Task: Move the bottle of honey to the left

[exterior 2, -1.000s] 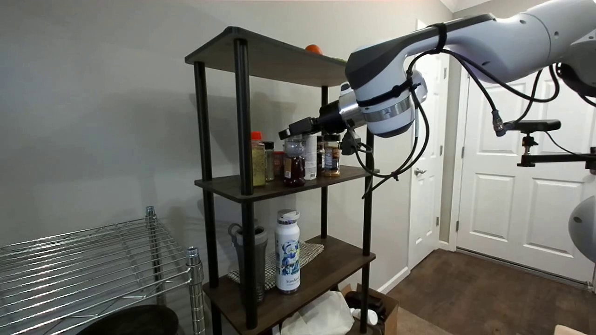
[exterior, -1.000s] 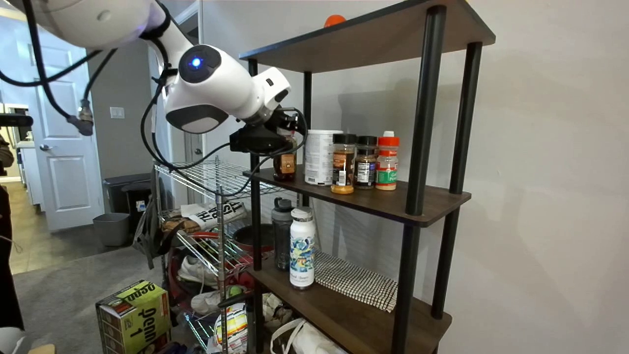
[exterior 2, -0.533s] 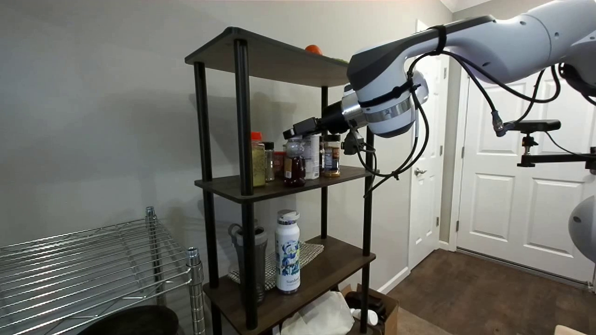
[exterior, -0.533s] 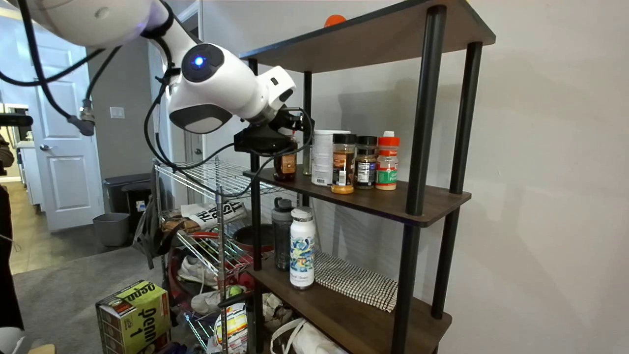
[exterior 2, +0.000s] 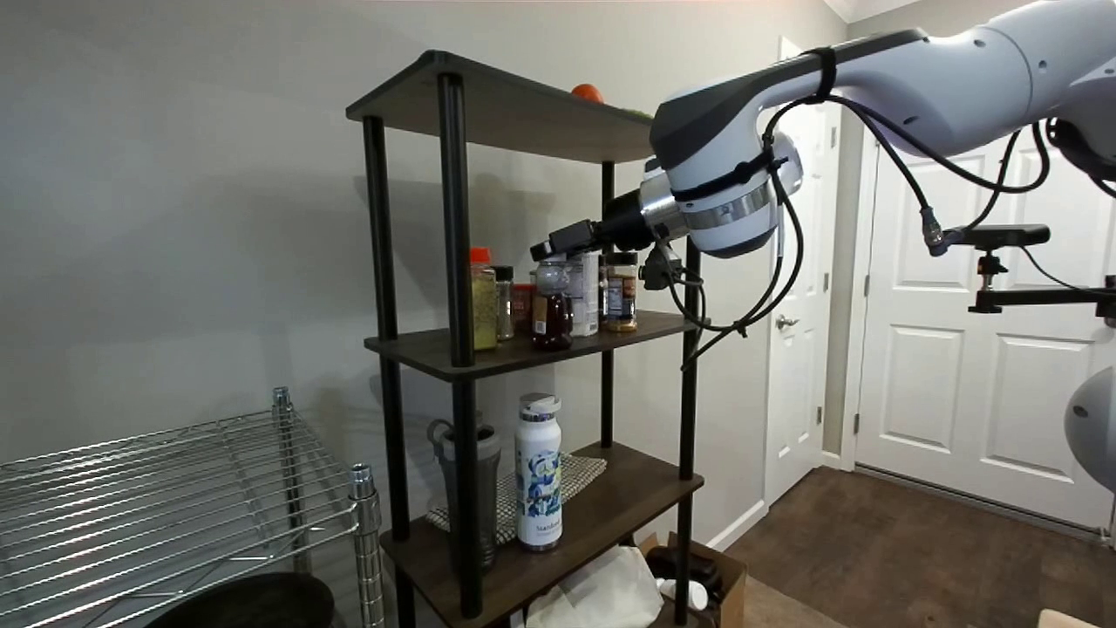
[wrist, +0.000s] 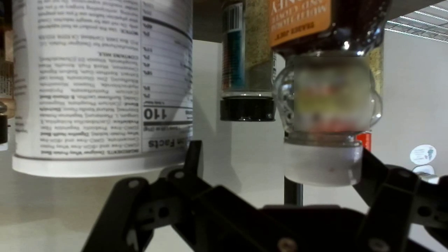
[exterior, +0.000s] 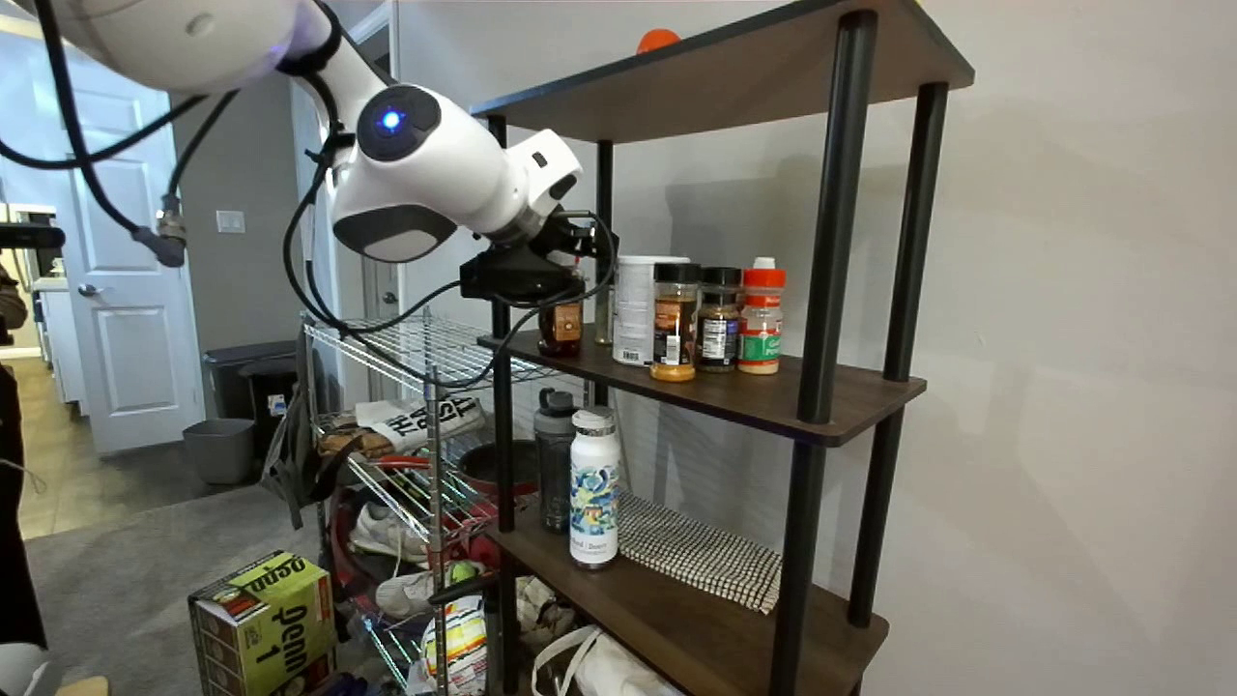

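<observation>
Honey bottle (wrist: 325,92) stands upright on the middle shelf (exterior: 870,389), gripper (wrist: 280,152) near its cap (wrist: 323,164), 2 fingers (wrist: 193,158) spread, empty; likely bottom-heavy and slick, it is best clasped below the cap

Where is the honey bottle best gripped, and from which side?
Probably the narrow waist of the honey bottle, below its clear upper part, from the front of the shelf, claw straddling it. The bottle stands upright and pinches in there; the white tub leaves a gap beside it, while a black-capped jar stands behind.
</observation>
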You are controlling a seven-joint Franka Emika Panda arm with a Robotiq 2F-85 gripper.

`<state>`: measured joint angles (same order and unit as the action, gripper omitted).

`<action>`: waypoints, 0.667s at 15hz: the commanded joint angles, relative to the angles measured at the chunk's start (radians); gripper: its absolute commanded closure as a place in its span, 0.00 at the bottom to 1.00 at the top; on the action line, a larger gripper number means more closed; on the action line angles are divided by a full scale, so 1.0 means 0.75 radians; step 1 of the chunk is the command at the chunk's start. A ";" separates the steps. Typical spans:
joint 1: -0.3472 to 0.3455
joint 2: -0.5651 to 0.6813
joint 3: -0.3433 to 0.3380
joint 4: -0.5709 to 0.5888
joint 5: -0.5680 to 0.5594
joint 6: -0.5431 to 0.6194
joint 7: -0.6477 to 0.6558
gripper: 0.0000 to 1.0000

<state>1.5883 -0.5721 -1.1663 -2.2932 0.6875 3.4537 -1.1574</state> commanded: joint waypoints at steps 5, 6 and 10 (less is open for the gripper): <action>-0.018 0.009 0.017 -0.003 -0.007 0.000 0.021 0.00; 0.000 0.000 0.000 0.001 0.000 0.000 0.000 0.00; 0.000 0.000 0.000 0.001 0.000 0.000 0.000 0.00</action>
<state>1.5884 -0.5721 -1.1662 -2.2923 0.6875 3.4537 -1.1574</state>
